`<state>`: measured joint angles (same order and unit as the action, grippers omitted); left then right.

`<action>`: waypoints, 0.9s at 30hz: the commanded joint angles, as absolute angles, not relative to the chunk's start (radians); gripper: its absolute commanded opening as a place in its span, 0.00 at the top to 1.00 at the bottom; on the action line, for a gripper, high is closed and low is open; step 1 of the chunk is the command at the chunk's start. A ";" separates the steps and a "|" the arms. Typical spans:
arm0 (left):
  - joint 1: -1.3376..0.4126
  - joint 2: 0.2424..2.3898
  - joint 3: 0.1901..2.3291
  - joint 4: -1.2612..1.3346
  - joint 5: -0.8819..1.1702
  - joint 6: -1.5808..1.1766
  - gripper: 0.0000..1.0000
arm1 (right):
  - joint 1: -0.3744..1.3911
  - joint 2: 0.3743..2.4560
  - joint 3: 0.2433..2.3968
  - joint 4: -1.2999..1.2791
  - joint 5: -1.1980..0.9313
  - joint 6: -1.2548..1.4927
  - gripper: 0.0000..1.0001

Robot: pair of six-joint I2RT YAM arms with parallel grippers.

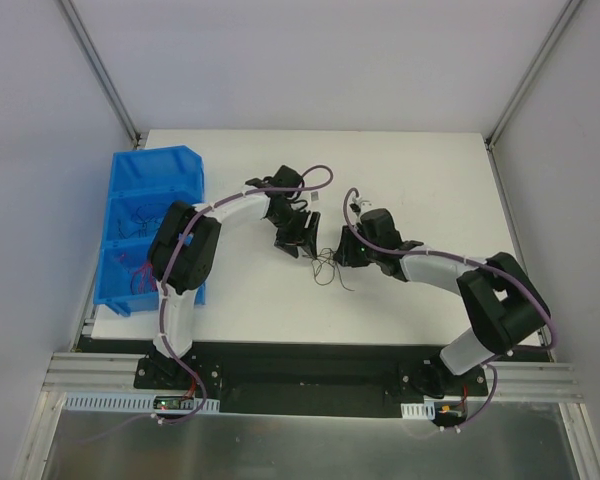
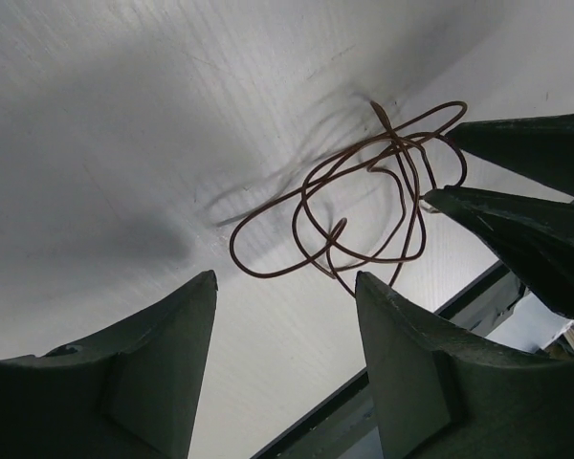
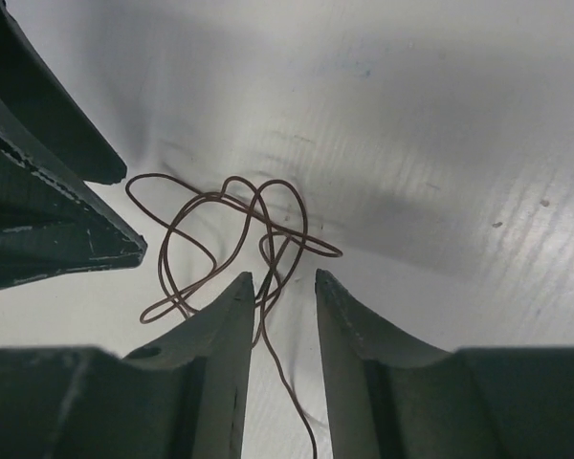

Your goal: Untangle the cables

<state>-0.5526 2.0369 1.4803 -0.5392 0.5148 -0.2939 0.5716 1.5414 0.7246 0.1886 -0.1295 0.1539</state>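
Observation:
The cables (image 1: 328, 268) are a small tangle of very thin reddish-brown looping wires lying on the white table between the two arms. In the left wrist view the cables (image 2: 399, 145) lie just beyond my left gripper (image 2: 285, 279), which is open and empty, with the right gripper's dark fingers (image 2: 517, 215) at the tangle's right side. In the right wrist view the cables (image 3: 260, 206) lie at the tips of my right gripper (image 3: 281, 277). It is open with a narrow gap, and one strand runs down between its fingers. From above, the left gripper (image 1: 305, 243) and right gripper (image 1: 340, 250) face each other over the tangle.
A blue bin (image 1: 150, 170) with compartments stands at the table's left edge beside the left arm. White walls close in the table at the back and sides. A black rail (image 1: 310, 360) runs along the near edge.

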 commanded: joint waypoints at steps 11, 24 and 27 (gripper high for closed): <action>-0.609 2.080 1.539 -0.568 0.462 -0.279 0.64 | 0.572 1.462 0.723 0.250 -0.141 0.130 1.00; -0.609 1.838 1.562 -0.649 -0.045 -0.146 1.00 | 0.549 1.238 0.643 0.121 0.415 0.110 1.00; -0.609 1.766 1.526 -0.649 -0.165 -0.123 1.00 | 0.522 1.206 0.615 0.117 0.475 0.136 1.00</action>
<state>-0.6079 1.9106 1.5337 -0.6182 0.0654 -0.1864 0.5549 1.2652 0.6449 0.1543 0.2741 0.1104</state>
